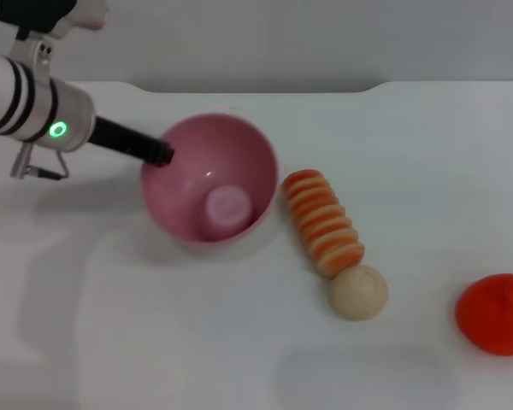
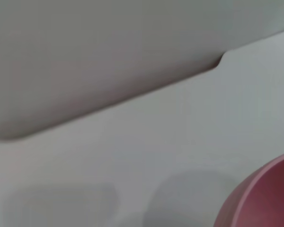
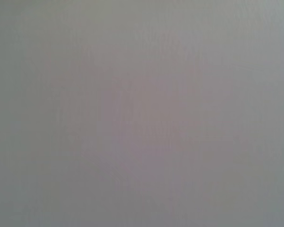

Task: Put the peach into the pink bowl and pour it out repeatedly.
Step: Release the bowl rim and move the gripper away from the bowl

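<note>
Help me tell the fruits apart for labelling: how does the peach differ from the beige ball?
The peach is pale pink-mauve; the beige ball is cream. The peach lies inside the pink bowl, low against its wall, while the beige ball sits on the bare table, touching the end of the orange-striped ridged toy. The left gripper is at the bowl's rim, far from the ball. Both are small and rounded.

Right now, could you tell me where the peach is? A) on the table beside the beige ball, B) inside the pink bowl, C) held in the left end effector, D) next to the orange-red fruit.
B: the peach lies at the bottom of the pink bowl, while the left end effector is at the bowl's rim on the robot's left, holding no fruit.
</note>
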`<state>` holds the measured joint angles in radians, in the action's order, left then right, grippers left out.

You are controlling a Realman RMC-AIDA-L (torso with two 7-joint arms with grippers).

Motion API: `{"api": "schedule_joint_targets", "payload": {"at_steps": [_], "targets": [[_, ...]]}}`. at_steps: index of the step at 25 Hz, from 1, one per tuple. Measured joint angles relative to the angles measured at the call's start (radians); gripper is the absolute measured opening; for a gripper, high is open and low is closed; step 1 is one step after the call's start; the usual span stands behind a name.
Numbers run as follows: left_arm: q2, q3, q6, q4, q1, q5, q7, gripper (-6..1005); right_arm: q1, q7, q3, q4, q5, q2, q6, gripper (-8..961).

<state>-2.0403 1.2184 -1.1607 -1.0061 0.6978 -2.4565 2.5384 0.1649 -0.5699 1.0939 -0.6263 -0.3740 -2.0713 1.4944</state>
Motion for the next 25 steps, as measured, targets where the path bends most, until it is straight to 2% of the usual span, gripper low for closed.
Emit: {"api": "schedule_joint_targets", "payload": {"at_steps": [4,11,25], "targets": [[0.015,-0.001,-0.098,-0.002,0.004,-0.056,0.030,54,0.005,0.002,-0.003,0.014,0.001,0.001,0.003,-1],[0.019,-0.001,-0.194,-0.007,0.011,-0.119,0.056,54,0.029,0.011,-0.004,0.051,-0.001,0.003,0.007,-1],[0.008,0.012,-0.249,0.015,0.031,-0.178,0.069,54,0.075,0.044,-0.003,0.101,0.000,0.004,0.010,-1]]}}
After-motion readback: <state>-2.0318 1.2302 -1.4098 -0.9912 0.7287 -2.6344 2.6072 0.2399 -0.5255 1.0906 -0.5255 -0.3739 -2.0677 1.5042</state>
